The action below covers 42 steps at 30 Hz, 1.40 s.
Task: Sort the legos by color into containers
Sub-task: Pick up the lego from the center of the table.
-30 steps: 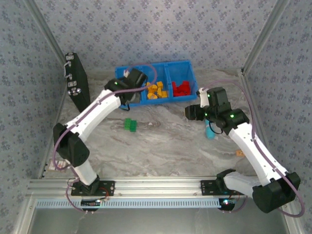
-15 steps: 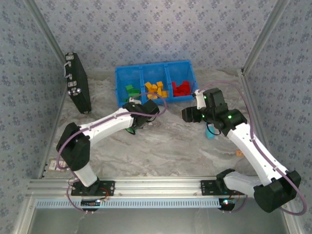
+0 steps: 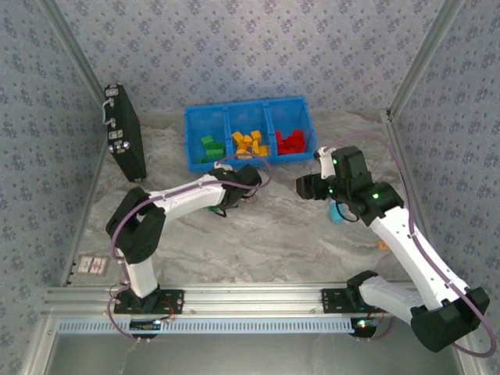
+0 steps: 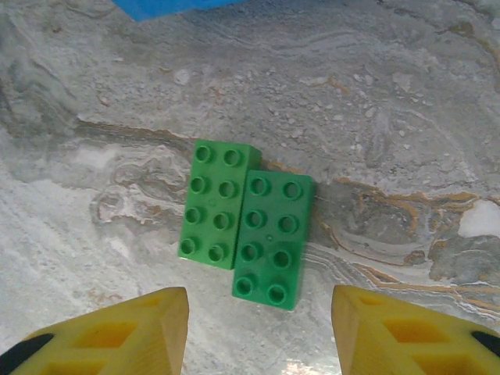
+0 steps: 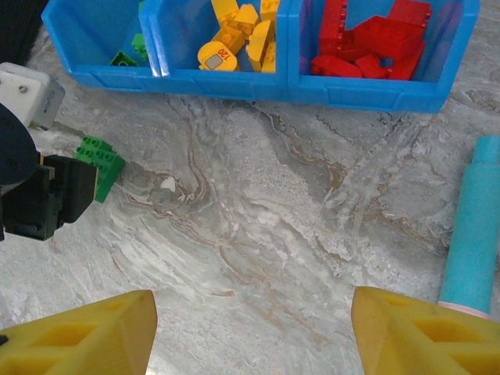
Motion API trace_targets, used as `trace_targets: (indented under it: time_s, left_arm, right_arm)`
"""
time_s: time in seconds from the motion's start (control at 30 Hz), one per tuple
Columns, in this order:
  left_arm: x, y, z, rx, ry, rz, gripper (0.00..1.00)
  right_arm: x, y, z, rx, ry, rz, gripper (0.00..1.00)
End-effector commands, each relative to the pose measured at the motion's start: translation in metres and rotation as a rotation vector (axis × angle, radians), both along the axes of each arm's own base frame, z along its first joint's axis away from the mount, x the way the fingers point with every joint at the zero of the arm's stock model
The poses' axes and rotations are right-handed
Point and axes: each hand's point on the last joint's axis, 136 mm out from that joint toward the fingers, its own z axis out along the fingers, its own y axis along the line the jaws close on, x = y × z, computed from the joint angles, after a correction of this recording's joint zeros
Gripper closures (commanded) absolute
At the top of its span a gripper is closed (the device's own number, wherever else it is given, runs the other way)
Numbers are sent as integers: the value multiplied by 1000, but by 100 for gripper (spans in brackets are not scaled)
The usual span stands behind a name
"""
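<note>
A flat black hard case with metal latches [image 3: 125,144] is seen stood on edge at the far left, beside the blue-grey patterned wallpaper wall [image 3: 47,156]. A teal cylindrical pen-like stick [image 5: 475,226] is found lying on the grey marbled tabletop [image 3: 258,242], right of centre. A small white card with red marking [image 3: 92,264] is spotted at the near-left corner, just behind the aluminium rail [image 3: 250,299].

Enclosure walls [image 3: 234,47]: papered on three sides, pale blue-grey, small repeated floral print. Aluminium frame posts [image 3: 422,56] slant up at both rear corners. Tabletop [image 3: 266,234]: grey marble-pattern surface, tan and white veining, matte finish; veining sharp in both wrist views. Ribbed aluminium rail [image 3: 250,299] along near edge, grey panel [image 3: 250,351] below it. Light even, diffuse; shadows soft.
</note>
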Motion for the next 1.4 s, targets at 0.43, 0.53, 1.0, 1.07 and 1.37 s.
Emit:
trace_targets:
  time_s: [0.43,0.53,1.0,1.07,1.37]
  left_arm:
    - [-3,8,-53,-79,115,47,49]
    - [0,4,-57,-100,111,46,49]
    - [8,-5,-69,-130,153,29,51]
    - [9,-8,-70,-136,159,23,51]
    - [12,-8,-73,-106,166,28,52]
  right_arm:
    - [4,-1,-13,-27,37,-14,31]
    - [7,0,-13,-30,40,-11,31]
    - [12,0,-19,-41,55,-19,31]
    - [13,1,-19,-40,55,-16,31]
    - [14,1,-22,-48,63,-15,31]
